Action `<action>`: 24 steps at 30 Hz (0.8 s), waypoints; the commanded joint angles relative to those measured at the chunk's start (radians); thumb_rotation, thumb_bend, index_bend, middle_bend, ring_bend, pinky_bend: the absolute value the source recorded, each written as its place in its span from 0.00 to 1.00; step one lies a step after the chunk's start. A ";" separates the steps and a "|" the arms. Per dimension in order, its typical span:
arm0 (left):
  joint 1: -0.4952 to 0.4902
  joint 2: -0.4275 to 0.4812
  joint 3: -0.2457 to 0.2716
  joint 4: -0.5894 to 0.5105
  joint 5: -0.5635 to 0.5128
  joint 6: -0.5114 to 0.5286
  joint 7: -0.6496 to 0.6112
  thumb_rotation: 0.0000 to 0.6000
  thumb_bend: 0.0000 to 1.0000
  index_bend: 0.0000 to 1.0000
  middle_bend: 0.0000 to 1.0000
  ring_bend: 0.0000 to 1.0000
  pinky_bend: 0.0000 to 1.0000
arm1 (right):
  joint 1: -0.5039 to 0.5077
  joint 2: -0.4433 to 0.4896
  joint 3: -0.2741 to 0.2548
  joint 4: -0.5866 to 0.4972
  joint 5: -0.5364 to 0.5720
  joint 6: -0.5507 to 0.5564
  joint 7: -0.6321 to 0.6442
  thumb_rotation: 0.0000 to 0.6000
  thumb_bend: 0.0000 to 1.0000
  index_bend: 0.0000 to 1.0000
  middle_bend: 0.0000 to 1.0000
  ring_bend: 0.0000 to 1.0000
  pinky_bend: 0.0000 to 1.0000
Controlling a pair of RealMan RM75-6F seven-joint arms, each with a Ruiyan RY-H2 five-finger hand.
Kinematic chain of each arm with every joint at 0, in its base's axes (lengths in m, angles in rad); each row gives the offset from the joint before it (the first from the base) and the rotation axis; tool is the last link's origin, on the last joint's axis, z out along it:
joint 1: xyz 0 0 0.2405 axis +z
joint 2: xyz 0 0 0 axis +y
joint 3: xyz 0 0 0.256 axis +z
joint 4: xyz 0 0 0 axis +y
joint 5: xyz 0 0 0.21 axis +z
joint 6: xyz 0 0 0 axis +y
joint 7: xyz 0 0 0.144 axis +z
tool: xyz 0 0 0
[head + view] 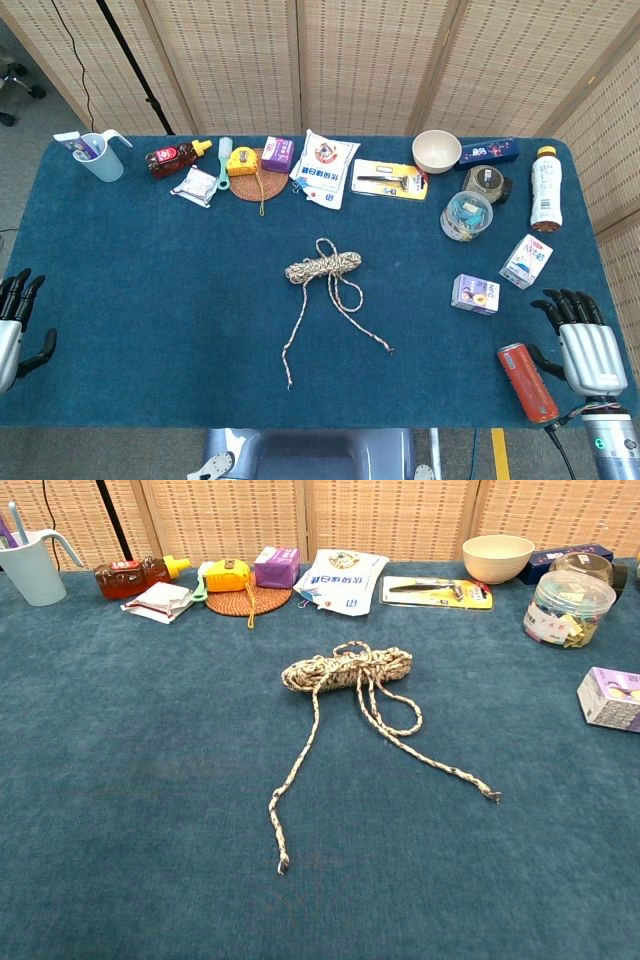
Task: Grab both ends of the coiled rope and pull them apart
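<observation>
A coiled beige rope (322,267) (346,667) lies in the middle of the blue table. Two loose ends trail toward me: one (290,383) (283,865) on the left, one (388,349) (492,796) on the right. My left hand (14,325) hovers at the table's left edge, fingers apart and empty, far from the rope. At the right front edge, my right hand (585,345) is spread with nothing in it, beside a red can. The chest view shows neither hand.
A red can (526,381) lies by my right hand. Small boxes (475,294) (526,261), a clear tub (466,215), a bottle (544,188) and a bowl (436,151) crowd the right. A cup (98,155), packets and a tape measure (241,160) line the far edge.
</observation>
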 commanded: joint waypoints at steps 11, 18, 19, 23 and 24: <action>0.002 -0.001 -0.003 0.000 0.005 0.009 -0.001 0.83 0.45 0.02 0.00 0.00 0.00 | -0.001 0.002 -0.002 0.004 -0.004 0.003 0.007 1.00 0.30 0.28 0.20 0.15 0.12; 0.000 -0.003 -0.003 -0.002 0.005 0.005 -0.002 0.83 0.45 0.02 0.00 0.00 0.00 | -0.004 0.006 -0.001 0.000 -0.005 0.008 0.008 1.00 0.30 0.28 0.20 0.16 0.12; 0.000 -0.003 -0.003 -0.002 0.005 0.005 -0.002 0.83 0.45 0.02 0.00 0.00 0.00 | -0.003 0.006 -0.002 0.000 -0.005 0.008 0.008 1.00 0.30 0.28 0.20 0.16 0.12; 0.000 -0.003 -0.003 -0.003 0.007 0.005 0.000 0.83 0.45 0.02 0.00 0.00 0.00 | -0.004 0.008 -0.002 0.000 -0.006 0.008 0.011 1.00 0.30 0.28 0.20 0.17 0.13; 0.000 -0.003 -0.003 -0.003 0.007 0.005 0.000 0.83 0.45 0.02 0.00 0.00 0.00 | -0.004 0.008 -0.002 0.000 -0.006 0.009 0.012 1.00 0.30 0.28 0.20 0.17 0.13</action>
